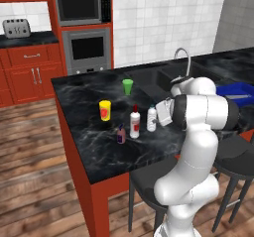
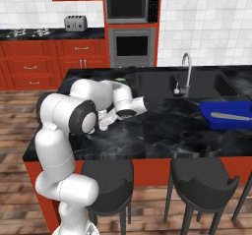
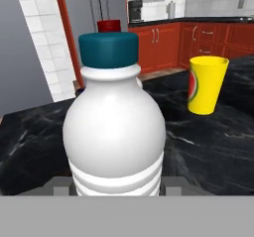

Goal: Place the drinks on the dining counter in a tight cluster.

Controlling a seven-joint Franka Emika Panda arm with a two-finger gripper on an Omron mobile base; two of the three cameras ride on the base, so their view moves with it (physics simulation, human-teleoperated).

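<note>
The white-bodied bottle with a teal cap [image 3: 114,127] stands upright on the black marbled island desk [image 1: 94,147], and the robot's hand [image 3: 116,189] has its two dark fingertips on either side of the bottle's middle — grasping it, as far as the close hand view tells. Just at its 9 o'clock in the left base view stands the white bottle with red cap and label [image 1: 134,122], and beside that, toward 8 o'clock, the shorter purple bottle [image 1: 121,134]. A yellow cup with a red mark [image 1: 104,110] sits behind them, a green cup [image 1: 128,86] farther back toward 12 o'clock.
</note>
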